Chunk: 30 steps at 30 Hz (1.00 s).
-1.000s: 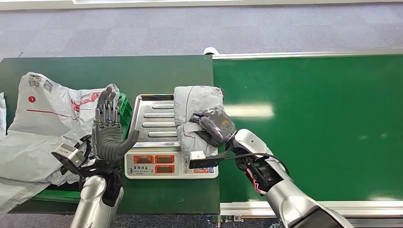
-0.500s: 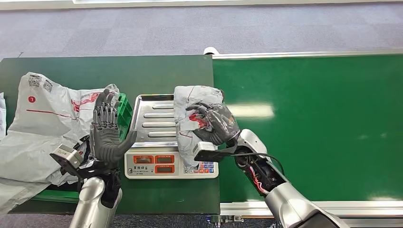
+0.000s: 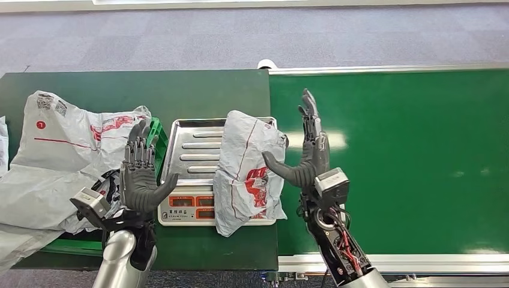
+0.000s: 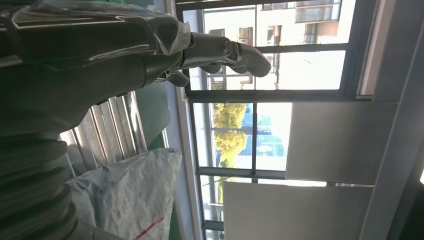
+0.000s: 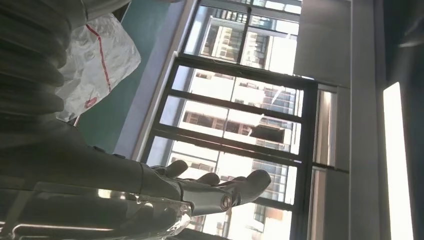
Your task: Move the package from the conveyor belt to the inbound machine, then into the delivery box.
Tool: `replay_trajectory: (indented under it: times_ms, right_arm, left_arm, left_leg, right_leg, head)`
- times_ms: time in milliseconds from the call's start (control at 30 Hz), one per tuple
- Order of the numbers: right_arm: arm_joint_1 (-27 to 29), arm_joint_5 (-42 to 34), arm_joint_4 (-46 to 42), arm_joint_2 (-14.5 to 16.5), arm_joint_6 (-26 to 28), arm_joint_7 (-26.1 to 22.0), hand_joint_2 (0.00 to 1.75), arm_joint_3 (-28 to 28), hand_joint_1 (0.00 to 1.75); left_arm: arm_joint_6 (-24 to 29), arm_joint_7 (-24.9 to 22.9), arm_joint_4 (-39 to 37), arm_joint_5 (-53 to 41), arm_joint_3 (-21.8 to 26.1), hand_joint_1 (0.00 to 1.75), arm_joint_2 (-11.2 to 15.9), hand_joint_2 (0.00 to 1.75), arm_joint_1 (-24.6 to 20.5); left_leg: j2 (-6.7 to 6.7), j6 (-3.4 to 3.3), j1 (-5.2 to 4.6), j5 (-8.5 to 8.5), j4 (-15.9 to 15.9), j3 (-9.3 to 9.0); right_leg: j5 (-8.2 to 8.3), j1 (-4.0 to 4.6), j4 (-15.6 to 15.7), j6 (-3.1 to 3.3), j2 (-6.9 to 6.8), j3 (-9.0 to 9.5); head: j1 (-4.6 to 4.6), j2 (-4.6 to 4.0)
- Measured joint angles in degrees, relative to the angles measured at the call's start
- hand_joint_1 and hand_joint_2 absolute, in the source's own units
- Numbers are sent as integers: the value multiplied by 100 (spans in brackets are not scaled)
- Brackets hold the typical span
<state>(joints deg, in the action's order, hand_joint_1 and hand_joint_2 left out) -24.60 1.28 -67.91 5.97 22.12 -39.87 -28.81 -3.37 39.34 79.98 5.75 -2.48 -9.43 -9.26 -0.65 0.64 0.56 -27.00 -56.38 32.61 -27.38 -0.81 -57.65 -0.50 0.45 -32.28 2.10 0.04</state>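
Note:
A grey plastic package (image 3: 247, 171) with red print lies on the steel tray of the inbound scale (image 3: 186, 180), hanging over its front edge and part of the display. My right hand (image 3: 306, 153) stands upright just right of the package, fingers straight and spread, thumb pointing at the bag, holding nothing. My left hand (image 3: 141, 174) is raised palm-forward to the left of the scale, fingers apart and empty. The green conveyor belt (image 3: 396, 156) stretches to the right. Fingers of the left hand (image 4: 220, 50) and the right hand (image 5: 220, 187) stick out against windows.
A green delivery box (image 3: 157, 139) lined with large grey bags (image 3: 54, 156) sits left of the scale on the dark green table (image 3: 138, 90). The belt's metal rail (image 3: 384, 69) runs along the far side.
My right hand has let go of the package and lifted off it, turning upright beside it. The package has slumped forward over the scale's display. The left hand barely moved.

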Motion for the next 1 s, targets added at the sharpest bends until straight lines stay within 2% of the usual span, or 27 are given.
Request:
replay_trajectory:
  times_ms: [167,400,633,867,1000]
  right_arm:
    - [421,-369,-462,7,-230,0,175,605,0]
    - [738,-457,-779,19,-292,0,175,1404,0]
    - [1013,-808,-1143,161,-371,0,175,2290,0]
    - [1031,-826,-977,242,-465,72,175,2735,0]
    - [1023,-832,-787,267,-507,79,175,2859,0]
  left_arm:
    - [-41,-87,-43,-357,-271,0,1,175,-19]
    - [-38,-263,-57,-885,-658,0,5,175,-134]
    - [-448,-666,-135,-2232,-1250,0,117,175,-227]
    - [-969,-927,-551,-3060,-1868,0,157,175,-460]
    - [-1000,-968,-782,-3162,-2114,0,146,175,-569]
  left_leg:
    - [0,0,-1,0,0,0]
    - [1,0,-1,0,-1,-1]
    - [5,0,-1,-1,0,0]
    - [0,-1,-1,-1,-1,-1]
    - [1,-1,-1,-1,-1,-1]
  right_leg:
    - [0,-1,0,0,0,-1]
    - [0,-2,1,0,1,-1]
    - [0,-2,1,0,3,0]
    - [1,-3,2,0,0,3]
    - [1,-2,2,0,0,3]
  head:
    - [0,0]
    - [1,0]
    - [0,0]
    - [0,0]
    - [1,0]
